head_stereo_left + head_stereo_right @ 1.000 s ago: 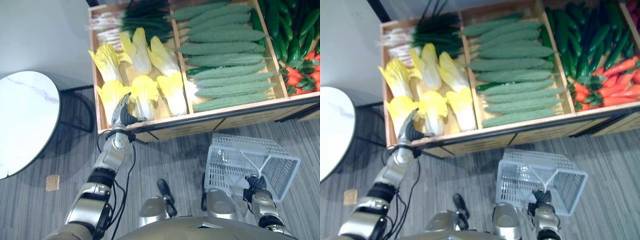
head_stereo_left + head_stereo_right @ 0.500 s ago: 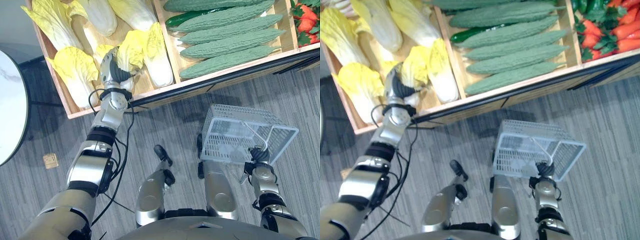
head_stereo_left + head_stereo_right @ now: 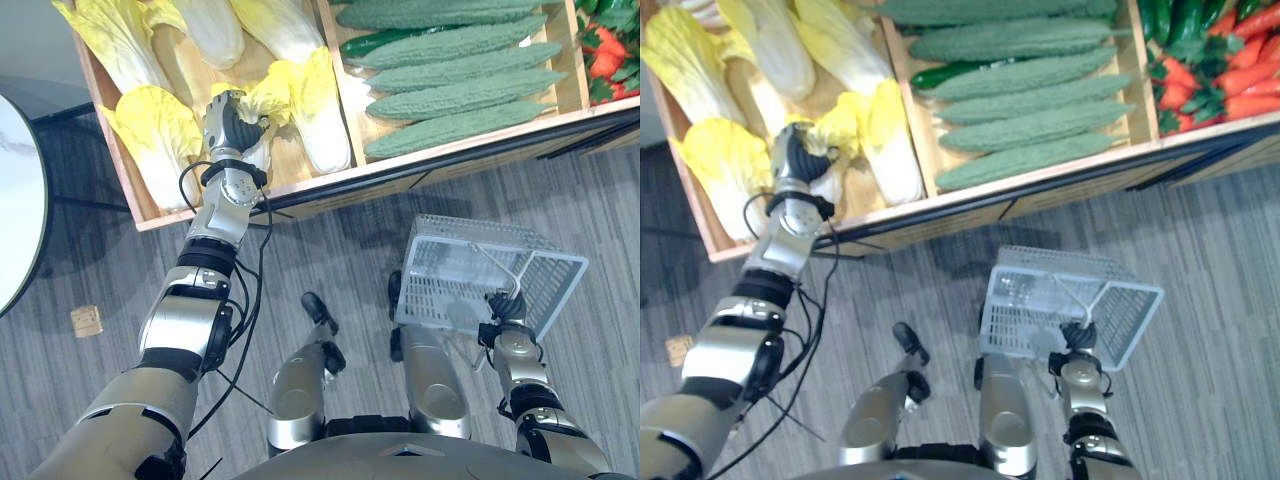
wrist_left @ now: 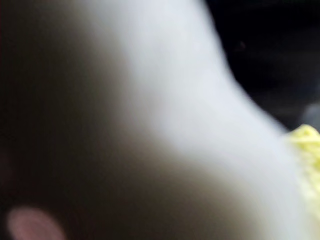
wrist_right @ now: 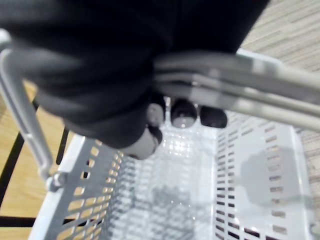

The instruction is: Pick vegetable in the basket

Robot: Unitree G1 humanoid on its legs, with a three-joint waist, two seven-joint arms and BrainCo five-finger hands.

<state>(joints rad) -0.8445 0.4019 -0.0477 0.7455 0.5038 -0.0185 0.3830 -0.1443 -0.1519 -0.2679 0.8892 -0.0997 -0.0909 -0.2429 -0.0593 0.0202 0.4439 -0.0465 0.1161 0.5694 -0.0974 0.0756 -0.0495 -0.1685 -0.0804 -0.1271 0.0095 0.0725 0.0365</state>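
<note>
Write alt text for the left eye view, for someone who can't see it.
The left robot hand rests on a yellow cabbage in a wooden crate, beside a compartment of bumpy green gourds. Lower right, the right robot hand holds an empty white basket by its handle above grey carpet.

Silver-grey arms, dark at the wrists.
The left arm (image 3: 188, 325) showed smooth silver-grey shells parted by black bands, with a dark ribbed cover over the thumb of the left hand (image 3: 232, 120). The right hand (image 5: 115, 65) wore the same cover; its silver fingers (image 5: 184, 114) were dark-tipped.
</note>
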